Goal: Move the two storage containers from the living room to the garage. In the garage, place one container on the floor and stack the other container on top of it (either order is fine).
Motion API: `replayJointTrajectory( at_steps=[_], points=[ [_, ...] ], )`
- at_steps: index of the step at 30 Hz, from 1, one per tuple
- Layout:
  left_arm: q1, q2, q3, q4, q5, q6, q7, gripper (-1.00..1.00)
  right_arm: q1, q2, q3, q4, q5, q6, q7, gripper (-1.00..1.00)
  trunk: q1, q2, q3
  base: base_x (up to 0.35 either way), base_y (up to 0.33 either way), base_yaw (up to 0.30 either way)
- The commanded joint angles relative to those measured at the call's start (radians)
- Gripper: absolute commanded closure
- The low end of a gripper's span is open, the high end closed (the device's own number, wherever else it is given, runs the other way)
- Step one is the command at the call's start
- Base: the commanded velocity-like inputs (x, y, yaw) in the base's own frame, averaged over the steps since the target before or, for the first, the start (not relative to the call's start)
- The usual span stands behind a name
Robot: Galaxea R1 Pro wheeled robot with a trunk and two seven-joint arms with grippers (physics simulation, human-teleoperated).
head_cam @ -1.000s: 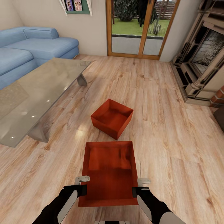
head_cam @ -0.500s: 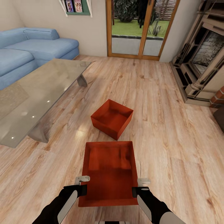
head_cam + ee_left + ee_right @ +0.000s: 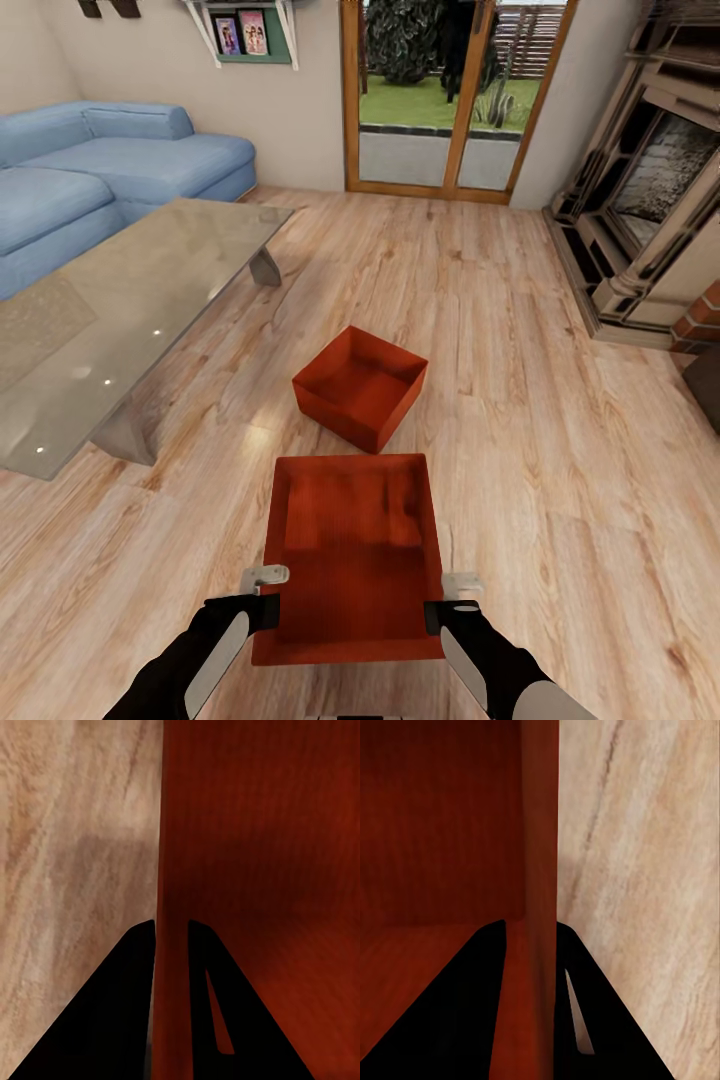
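Two storage containers counted, both orange-red, open-top, empty.

Held container (image 3: 350, 555): between the two grippers, raised over the wood floor (image 3: 560, 480), long axis running straight away from the robot. Left gripper (image 3: 262, 590) sits on its left wall, right gripper (image 3: 455, 595) on its right wall, both near the end closest to the robot. In the left wrist view the left gripper (image 3: 171, 934) has its two fingers pinched on either side of the thin wall, one outside, one inside the bin; nearly closed, only the wall thickness between them. The right wrist view shows the same for the right gripper (image 3: 531, 930) on the opposite wall. So both grippers are clamped on the one bin, a symmetric two-arm hold.

Second container (image 3: 360, 385): on the floor just beyond the held container's far edge, directly ahead, slightly toward the left-arm side of centre. It is rotated, one corner pointing back at the held container. Apart from it, not touching. Neither arm is clearly nearer; it lies roughly on the midline.

Key relation for the next move, as a judgement: the floor bin is straight ahead of the held bin but turned off-axis, so nesting or setting one into the other would need the axes matched first.

Other counts relative to the second container: one glass-top surface (image 3: 130, 300) to its left, one blue sofa (image 3: 120, 160) beyond that, one fireplace (image 3: 650, 200) off to its right, one glazed door (image 3: 450, 90) far beyond it. Still the living room, garage stage not begun.
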Motion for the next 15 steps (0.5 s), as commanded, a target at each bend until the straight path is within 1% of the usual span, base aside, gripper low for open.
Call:
replayJointTrajectory(
  at_steps=[1,15],
  points=[
    [-0.001,0.002,-0.004,-0.002,0.013,0.002,0.012,1.0,-0.001,-0.002,-0.003,-0.002,0.009,0.007,-0.005,1.0,0.0,0.0,0.001,0.0,0.0,0.0],
    [-0.001,0.002,-0.004,-0.002,0.013,0.002,0.012,1.0,-0.001,-0.002,-0.003,-0.002,0.009,0.007,-0.005,1.0,0.0,0.0,0.023,0.0,0.0,0.0]
  ],
)
